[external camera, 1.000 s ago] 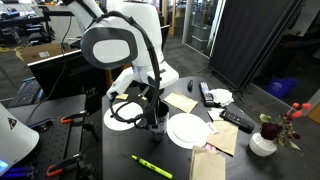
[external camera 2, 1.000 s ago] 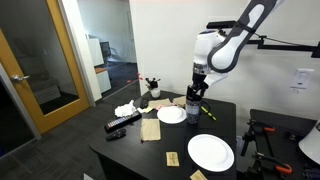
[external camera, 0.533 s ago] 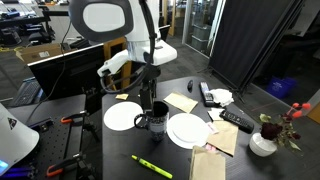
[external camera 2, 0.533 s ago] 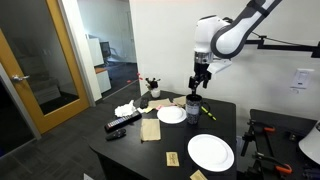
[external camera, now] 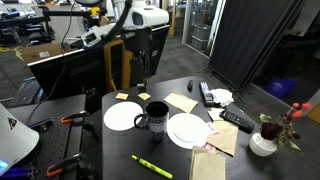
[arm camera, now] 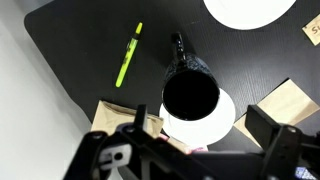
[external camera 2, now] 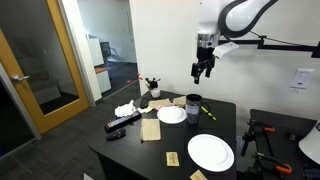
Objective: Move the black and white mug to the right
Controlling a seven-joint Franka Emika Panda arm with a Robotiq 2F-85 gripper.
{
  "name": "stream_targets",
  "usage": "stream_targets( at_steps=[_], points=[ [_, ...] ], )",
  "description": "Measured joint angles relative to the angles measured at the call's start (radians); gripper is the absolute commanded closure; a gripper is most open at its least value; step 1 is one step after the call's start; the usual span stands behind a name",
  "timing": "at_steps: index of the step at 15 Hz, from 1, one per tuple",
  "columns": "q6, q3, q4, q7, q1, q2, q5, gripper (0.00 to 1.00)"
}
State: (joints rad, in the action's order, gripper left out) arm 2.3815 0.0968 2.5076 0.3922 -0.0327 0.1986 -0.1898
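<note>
Small black cylindrical mug with whitish markings (external camera: 153,119): stands upright on the black table (external camera: 118,148), long axis vertical, mouth open to the ceiling. It sits between two round white plates, one (external camera: 122,117) on its handle side, the other (external camera: 188,131) touching or just overlapping its base in the wrist view.

Handle: points toward the first plate in an exterior view; in the wrist view it points to the top of the frame, near the yellow-green marker (arm camera: 128,55).

Robotiq gripper (external camera 2: 203,72): hangs well above the mug, fingers (arm camera: 270,135) spread apart, nothing between them.

Change: a second ago the gripper was down at the mug; half a second ago just above it; now lifted high. Mug itself unmoved since the half-second mark.
</note>
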Motion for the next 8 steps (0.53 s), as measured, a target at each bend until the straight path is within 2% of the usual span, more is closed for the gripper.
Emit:
stream_targets(
  at_steps=[8],
  points=[
    [-0.111,-0.040,-0.003,-0.018,-0.024,0.126,0.000,0.00]
  ],
)
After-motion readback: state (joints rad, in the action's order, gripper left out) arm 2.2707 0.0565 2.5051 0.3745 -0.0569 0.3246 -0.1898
